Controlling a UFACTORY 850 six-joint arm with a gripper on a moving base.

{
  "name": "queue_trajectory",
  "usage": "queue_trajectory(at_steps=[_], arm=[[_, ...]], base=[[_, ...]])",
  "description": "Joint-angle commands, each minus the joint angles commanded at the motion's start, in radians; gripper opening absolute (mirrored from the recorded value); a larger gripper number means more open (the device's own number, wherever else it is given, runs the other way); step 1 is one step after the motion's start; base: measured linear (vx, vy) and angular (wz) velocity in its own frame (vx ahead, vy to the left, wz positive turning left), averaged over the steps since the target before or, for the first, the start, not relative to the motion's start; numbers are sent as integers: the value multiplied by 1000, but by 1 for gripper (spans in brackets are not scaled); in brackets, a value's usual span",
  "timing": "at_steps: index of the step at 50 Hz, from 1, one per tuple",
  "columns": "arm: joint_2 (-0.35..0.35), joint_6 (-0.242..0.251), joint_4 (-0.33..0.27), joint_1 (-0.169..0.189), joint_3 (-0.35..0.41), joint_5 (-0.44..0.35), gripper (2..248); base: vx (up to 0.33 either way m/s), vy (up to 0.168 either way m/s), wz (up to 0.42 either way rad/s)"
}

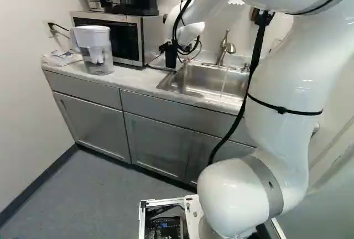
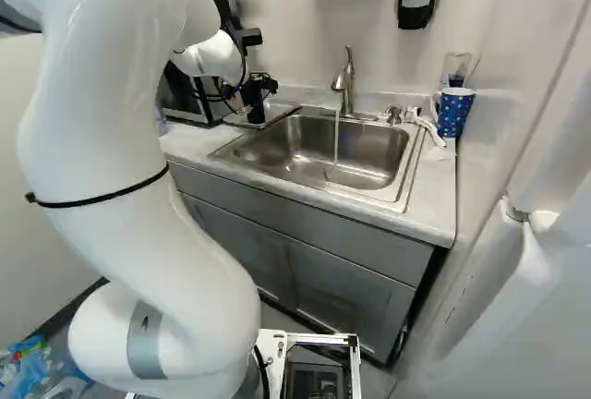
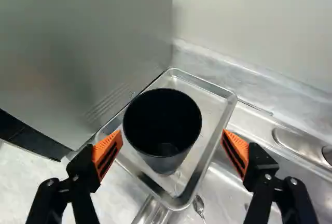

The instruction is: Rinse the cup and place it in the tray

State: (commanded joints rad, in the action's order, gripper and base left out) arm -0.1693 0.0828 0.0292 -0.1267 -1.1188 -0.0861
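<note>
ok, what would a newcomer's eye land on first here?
The big white arm across both base views. Then, in the wrist view, the black cup upright on the metal tray, framed by the open gripper. Also the tap in the right base view, running water into the sink.

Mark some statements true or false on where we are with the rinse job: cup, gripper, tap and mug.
1. The black cup stands upright in the metal tray. True.
2. The gripper is clamped on the cup. False: its fingers are open, one to each side of it.
3. Water is running from the faucet. True.
4. The blue dotted mug lies in the sink. False: it stands on the counter beside it.
</note>
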Motion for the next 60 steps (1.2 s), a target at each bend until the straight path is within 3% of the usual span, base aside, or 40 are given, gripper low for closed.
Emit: queue_trajectory(at_steps=[60], arm=[[78, 0, 0, 4, -47, 0, 247]], base=[[0, 0, 0]])
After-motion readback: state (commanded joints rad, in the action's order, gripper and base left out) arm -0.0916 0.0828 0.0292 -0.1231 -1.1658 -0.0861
